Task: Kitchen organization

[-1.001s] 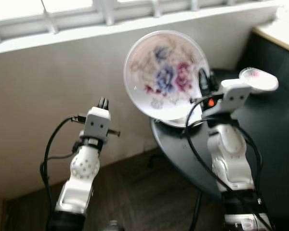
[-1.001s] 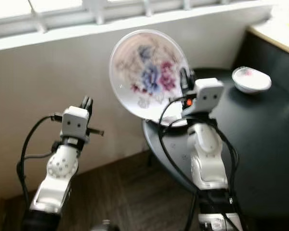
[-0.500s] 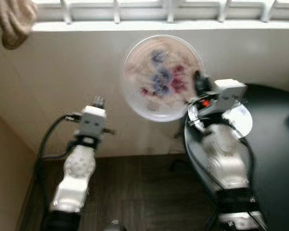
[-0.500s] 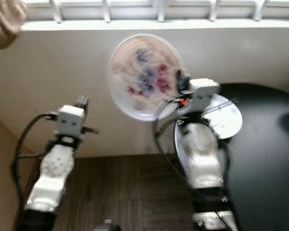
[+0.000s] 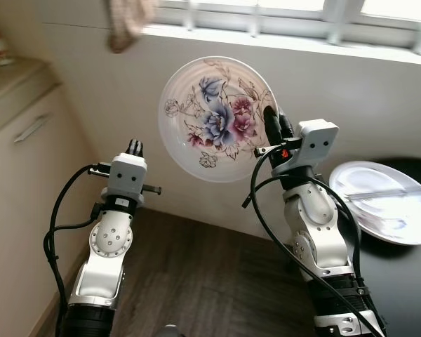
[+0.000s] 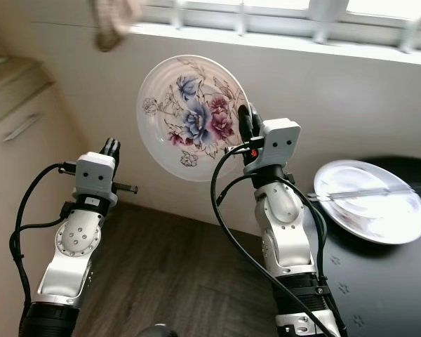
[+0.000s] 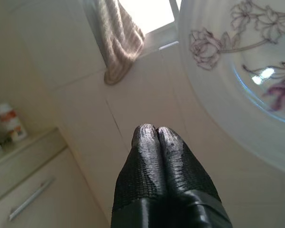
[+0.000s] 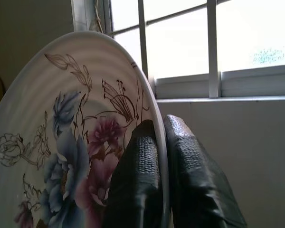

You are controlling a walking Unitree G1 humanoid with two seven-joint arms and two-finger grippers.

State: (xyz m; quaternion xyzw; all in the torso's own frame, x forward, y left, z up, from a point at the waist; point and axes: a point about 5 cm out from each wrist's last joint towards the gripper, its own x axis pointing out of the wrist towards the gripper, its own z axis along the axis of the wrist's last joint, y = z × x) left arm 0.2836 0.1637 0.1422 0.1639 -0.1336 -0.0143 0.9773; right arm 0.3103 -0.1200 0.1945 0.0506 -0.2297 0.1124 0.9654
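Right wrist view: plate (image 8: 71, 137) rim pinched btwn right tool (image 8: 162, 142).

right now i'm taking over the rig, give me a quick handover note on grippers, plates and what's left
Right gripper: shut on the floral plate, pinching its rim, plate held upright in the air before the wall under the window.
Left gripper: shut, holding nothing, raised beside the plate.
White plate lies on the black table to the right; something thin lies across it, unclear what.
Done: floral plate is lifted.
Left: set it down; cabinet stands at left.
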